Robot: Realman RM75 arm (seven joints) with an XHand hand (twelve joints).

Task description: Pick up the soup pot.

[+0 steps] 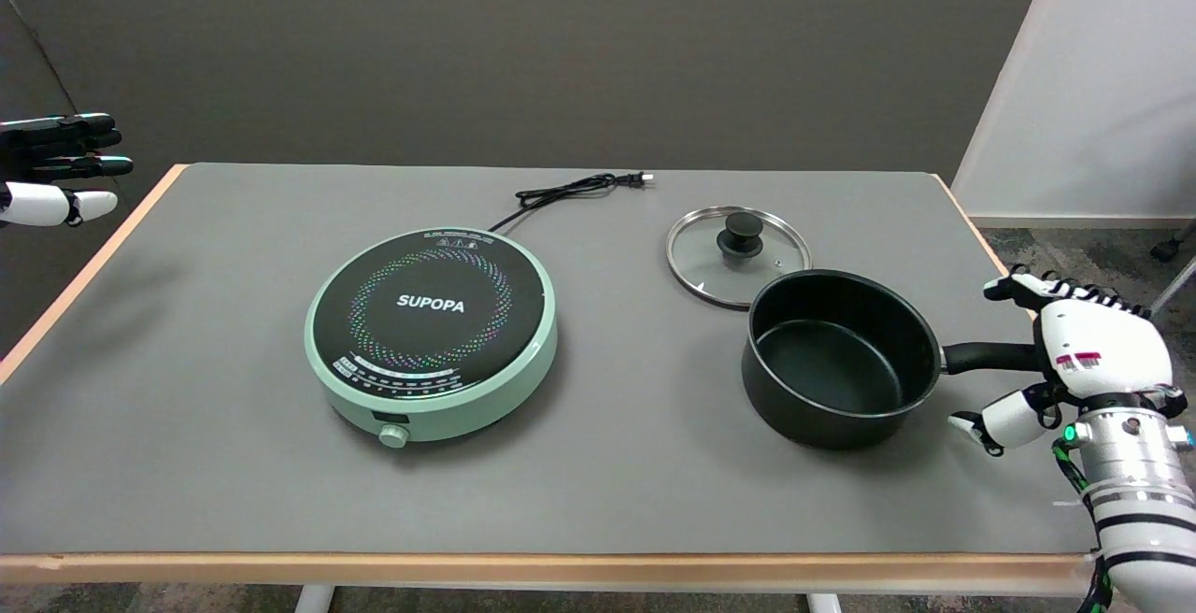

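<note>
The pot (839, 358) sits on the right half of the table (187, 463), black inside and out, with nothing in it that I can see; its dark bottom shows bare. Its handle (989, 356) sticks straight out to the right, toward the table's right edge. Just behind the pot lies a glass lid (738, 253) with a black knob, flat on the table, its near rim hidden behind the pot's far wall, so I cannot tell whether the two touch.

The right hand (1074, 365) is at the end of the handle, back of the hand turned up and toward me. The fingers (1018, 288) reach over above the handle's tip and the thumb (1004, 417) hangs below and nearer, so the handle's end lies in the gap between them. The hand looks spread rather than clamped, but its white back covers the handle's tip, and I cannot tell whether anything there is touching. The pot's base rests on the table.

To the left, well apart from the pot, stands a round green cooker (432, 333) with a black top, its cord (570, 191) trailing to the far edge, unplugged. Between cooker and pot the grey surface is open, and so is the strip in front of the pot up to the near wooden edge. The hand itself hangs over the table's right edge.
</note>
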